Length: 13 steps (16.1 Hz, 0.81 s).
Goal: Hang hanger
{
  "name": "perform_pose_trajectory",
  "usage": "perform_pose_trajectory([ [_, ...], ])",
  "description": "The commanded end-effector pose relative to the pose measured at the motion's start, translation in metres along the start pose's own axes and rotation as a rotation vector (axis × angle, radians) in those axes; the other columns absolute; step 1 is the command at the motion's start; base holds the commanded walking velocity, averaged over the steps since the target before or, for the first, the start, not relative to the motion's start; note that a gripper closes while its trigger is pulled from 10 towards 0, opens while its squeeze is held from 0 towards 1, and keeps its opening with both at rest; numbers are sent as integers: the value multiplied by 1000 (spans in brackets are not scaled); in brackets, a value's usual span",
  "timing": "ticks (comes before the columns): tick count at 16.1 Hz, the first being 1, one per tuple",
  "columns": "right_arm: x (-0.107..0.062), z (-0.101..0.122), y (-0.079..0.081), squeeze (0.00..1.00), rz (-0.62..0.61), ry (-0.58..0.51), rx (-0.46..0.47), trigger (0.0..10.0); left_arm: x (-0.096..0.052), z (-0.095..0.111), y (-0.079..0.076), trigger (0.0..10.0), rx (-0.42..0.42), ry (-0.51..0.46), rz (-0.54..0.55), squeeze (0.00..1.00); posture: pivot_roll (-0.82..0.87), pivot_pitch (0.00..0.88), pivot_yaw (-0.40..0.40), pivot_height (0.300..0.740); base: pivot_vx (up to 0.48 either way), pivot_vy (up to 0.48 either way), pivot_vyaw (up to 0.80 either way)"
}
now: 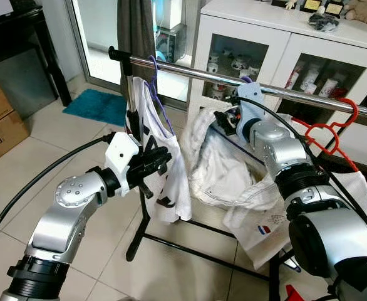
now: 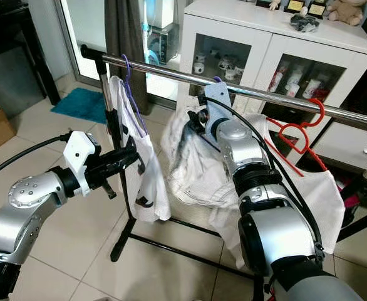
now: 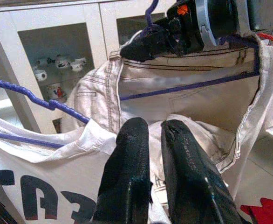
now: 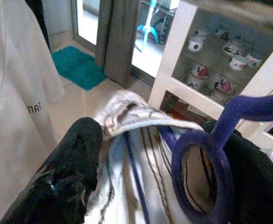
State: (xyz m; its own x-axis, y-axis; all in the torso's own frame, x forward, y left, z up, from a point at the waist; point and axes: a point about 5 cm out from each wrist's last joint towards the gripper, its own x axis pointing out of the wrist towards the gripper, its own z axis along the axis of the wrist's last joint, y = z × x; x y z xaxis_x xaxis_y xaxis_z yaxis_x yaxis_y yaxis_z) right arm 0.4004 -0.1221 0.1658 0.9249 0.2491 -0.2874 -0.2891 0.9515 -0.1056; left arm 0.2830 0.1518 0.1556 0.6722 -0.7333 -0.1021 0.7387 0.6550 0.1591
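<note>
While right gripper (image 4: 146, 154) is open, purple hanger (image 4: 206, 172) carries cream garment (image 3: 183, 98).

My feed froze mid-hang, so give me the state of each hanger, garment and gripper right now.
Purple hanger with white printed shirt: hooked on the rail, hanging.
Purple hanger with beige garment: held up by the rail; hook seating unclear.
Red hanger: hooked on the rail, white cloth under it.
Right gripper: open around the beige garment's hanger.
Left gripper: fingers near together, against the printed shirt.
</note>
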Motion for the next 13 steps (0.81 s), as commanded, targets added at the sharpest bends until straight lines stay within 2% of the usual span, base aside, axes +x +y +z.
perform_pose_trajectory([
  [1, -1, -9, -4, 0, -3, 35, -23, 8667, 0, 1, -1, 10000, 11, 5, 0, 0, -82, 0, -70, 740, 0, 0, 0],
  [2, -3, -10, -7, 0, -3, 34, -30, 10000, 0, 1, 0, 10000, 12, 5, 0, 0, -82, 0, -70, 740, 0, 0, 0],
  [7, -15, -9, -25, 0, -9, 11, -48, 10000, 1, 2, 1, 10000, 14, 5, -4, 0, -93, 0, -58, 740, 0, 0, 0],
  [10, -19, -10, -20, 0, 64, -19, -56, 10000, 2, 2, 1, 10000, 15, 4, -9, 0, -97, 0, -55, 740, 0, 0, 0],
  [13, -21, -17, -15, 0, 94, 14, -86, 10000, 3, 2, 1, 10000, 17, 2, -12, 0, -98, 0, -53, 740, 0, 0, 0],
])
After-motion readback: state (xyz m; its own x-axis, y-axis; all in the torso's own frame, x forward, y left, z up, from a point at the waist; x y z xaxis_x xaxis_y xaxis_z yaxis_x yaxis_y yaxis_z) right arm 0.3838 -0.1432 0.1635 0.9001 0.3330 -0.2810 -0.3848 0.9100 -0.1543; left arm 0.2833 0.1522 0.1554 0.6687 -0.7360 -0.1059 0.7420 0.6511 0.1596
